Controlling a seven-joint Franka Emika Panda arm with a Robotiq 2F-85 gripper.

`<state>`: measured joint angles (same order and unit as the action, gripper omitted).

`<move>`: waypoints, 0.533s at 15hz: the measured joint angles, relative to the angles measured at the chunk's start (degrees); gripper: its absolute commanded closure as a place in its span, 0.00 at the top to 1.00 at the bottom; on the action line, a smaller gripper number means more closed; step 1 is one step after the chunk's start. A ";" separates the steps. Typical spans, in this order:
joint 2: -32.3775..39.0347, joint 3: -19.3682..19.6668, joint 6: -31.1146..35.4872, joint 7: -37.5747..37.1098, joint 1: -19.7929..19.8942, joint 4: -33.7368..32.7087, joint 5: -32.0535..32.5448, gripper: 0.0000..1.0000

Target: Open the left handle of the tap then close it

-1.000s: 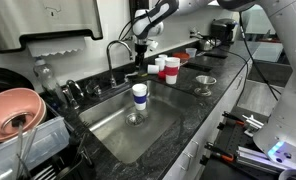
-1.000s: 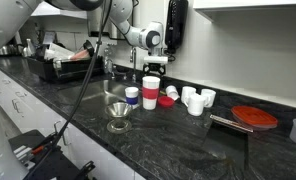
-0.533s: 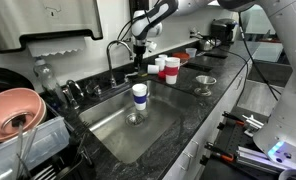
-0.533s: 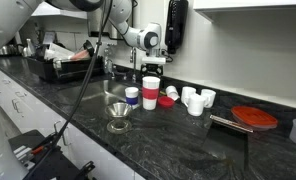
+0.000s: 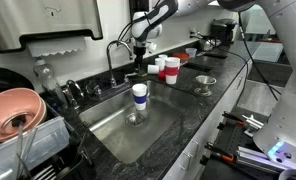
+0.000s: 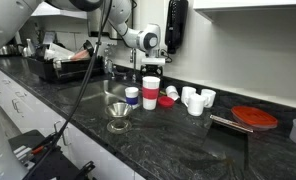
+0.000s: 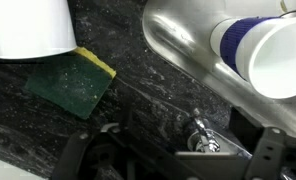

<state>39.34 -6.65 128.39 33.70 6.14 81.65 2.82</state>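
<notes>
The chrome gooseneck tap [image 5: 115, 58] stands behind the sink [image 5: 108, 135]. My gripper [image 5: 139, 66] hangs just to the right of the tap, low over the counter, and also shows in an exterior view [image 6: 153, 67]. In the wrist view the gripper [image 7: 173, 162] is open, with its dark fingers [image 7: 72, 160] wide apart at the bottom edge. A small chrome tap handle [image 7: 200, 137] lies between them, nearer the right finger, and neither finger touches it. The handle's base is hidden by the gripper body.
A white cup with a blue band [image 5: 139, 95] stands in the sink, also in the wrist view [image 7: 268, 50]. Red and white cups [image 5: 168, 67], a metal funnel [image 5: 204, 85], a green-yellow sponge [image 7: 73, 85], a clear bottle [image 5: 43, 75] and a pink bowl [image 5: 13, 110] are around.
</notes>
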 measured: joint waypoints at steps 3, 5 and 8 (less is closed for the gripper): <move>0.00 0.04 0.16 0.00 0.00 0.07 0.05 0.80; 0.00 0.04 0.23 0.00 0.00 0.07 0.05 0.55; 0.01 0.04 0.51 0.00 -0.01 0.07 0.05 0.37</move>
<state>39.36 -6.61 128.90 33.70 6.13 81.72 2.88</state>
